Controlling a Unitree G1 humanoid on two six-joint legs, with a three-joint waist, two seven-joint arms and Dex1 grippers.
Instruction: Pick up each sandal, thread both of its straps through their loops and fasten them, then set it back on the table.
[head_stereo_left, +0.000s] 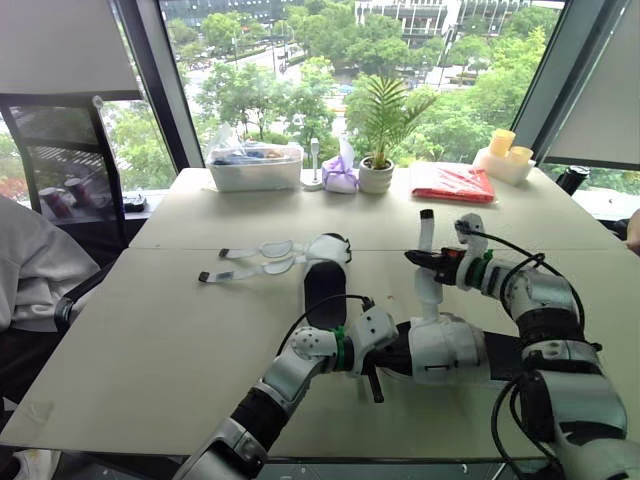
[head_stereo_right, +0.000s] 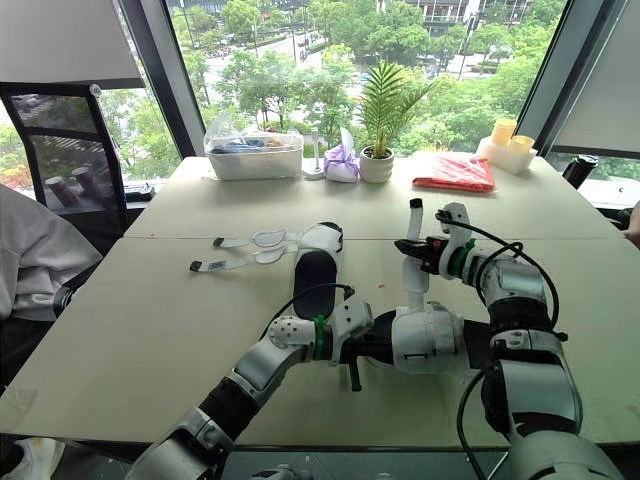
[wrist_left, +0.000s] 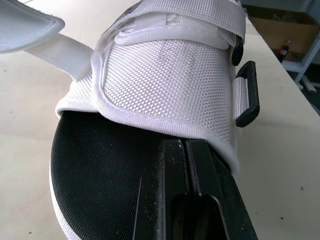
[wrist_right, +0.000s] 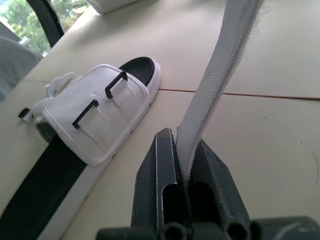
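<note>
R pincer (wrist_right: 185, 146) clamped on strap (wrist_right: 216, 82), raised above near sandal (head_stereo_left: 447, 350). L pincer (wrist_left: 186, 146) closed, tips on its insole (wrist_left: 100, 160). 2nd sandal (head_stereo_left: 325, 278) beyond it, flat on tabletop (head_stereo_left: 150, 350).

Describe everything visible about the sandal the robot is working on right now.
The near sandal lies on the table before the robot: white woven upper, black footbed, a black loop on its side. One white strap stands upward, pinched in the shut right gripper. The shut left gripper rests on its footbed at the upper's edge.
</note>
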